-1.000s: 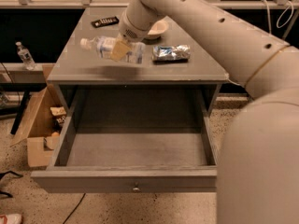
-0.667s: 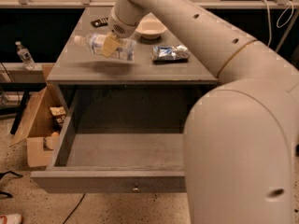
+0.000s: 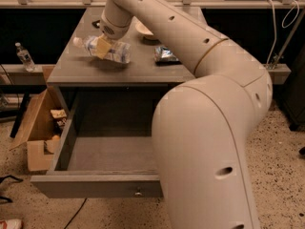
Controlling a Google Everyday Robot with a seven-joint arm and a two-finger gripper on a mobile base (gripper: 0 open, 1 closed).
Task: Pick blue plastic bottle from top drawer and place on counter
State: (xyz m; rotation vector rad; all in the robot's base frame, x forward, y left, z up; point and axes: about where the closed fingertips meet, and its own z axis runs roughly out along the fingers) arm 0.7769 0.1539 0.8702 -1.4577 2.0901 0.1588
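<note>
Tool (image 3: 103, 47) is letting go of the blue plastic bottle (image 3: 120, 54) at its middle; the bottle lies level, cap to the left, just above the table (image 3: 86, 73), so I judge the way is straight down.

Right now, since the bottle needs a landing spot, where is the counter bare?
The tool is letting go of the blue plastic bottle over the left half of the counter. Bare: the front strip between bottle and edge, plus the left front corner. Crowded: back right, with bowl and foil packet.

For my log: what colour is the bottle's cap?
White cap, camera view; the tool is letting go of the blue plastic bottle over the counter.
</note>
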